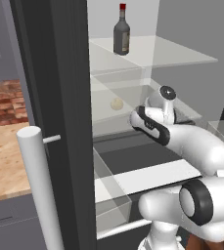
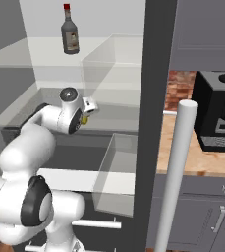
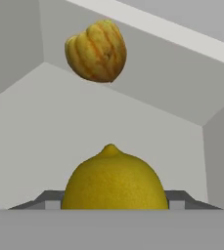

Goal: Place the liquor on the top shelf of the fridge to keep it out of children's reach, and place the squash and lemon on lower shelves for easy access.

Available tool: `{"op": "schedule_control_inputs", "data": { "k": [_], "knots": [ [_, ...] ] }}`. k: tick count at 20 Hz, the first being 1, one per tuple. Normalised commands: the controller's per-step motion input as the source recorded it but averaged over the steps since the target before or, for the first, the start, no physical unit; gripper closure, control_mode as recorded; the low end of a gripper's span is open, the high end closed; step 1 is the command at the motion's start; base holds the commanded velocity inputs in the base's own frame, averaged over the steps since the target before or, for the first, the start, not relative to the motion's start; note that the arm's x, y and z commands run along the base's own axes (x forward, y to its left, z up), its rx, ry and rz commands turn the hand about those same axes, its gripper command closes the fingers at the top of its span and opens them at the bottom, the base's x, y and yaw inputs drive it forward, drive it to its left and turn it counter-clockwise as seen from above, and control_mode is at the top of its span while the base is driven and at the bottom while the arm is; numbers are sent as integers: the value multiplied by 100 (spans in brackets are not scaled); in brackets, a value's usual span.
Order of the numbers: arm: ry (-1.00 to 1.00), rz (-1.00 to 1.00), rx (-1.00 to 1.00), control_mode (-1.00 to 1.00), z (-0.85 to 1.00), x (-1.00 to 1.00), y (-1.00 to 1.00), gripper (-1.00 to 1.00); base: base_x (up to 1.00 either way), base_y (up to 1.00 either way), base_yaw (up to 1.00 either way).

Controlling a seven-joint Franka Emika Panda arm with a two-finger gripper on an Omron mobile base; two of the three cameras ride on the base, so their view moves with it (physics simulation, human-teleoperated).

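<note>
Lemon (image 3: 114,178) sits closest, between the gripper (image 3: 114,202) fingers, apparently clamped; squash (image 3: 96,51) rests beyond it on a lower fridge (image 1: 59,97) shelf. Liquor (image 1: 122,30) stands upright on the top shelf (image 1: 182,56).

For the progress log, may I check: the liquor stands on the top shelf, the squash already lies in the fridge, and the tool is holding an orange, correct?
Nearly. The tool holds a lemon, not an orange, as the hand view shows. The rest stands: the liquor stands upright on the top shelf, and the squash lies inside the fridge, beyond the lemon.
</note>
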Motion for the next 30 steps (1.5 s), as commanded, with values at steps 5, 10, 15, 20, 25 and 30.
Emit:
{"op": "schedule_control_inputs", "data": {
  "k": [5, 10, 15, 20, 25, 30],
  "knots": [
    [0, 0, 0, -100, -21, 80, -1, 100, 0, 0, 0],
    [0, 0, 0, -100, -15, 77, -2, 100, 0, 0, 0],
    [0, 0, 0, -100, -17, 48, 0, -100, 0, 0, 0],
    [0, 0, 0, -100, 0, -1, 0, -100, 0, 0, 0],
    [0, 0, 0, -100, 7, -23, 0, -100, 0, 0, 0],
    [-3, 0, -1, -100, 22, -38, 0, -100, 0, 0, 0]
  ]
}}
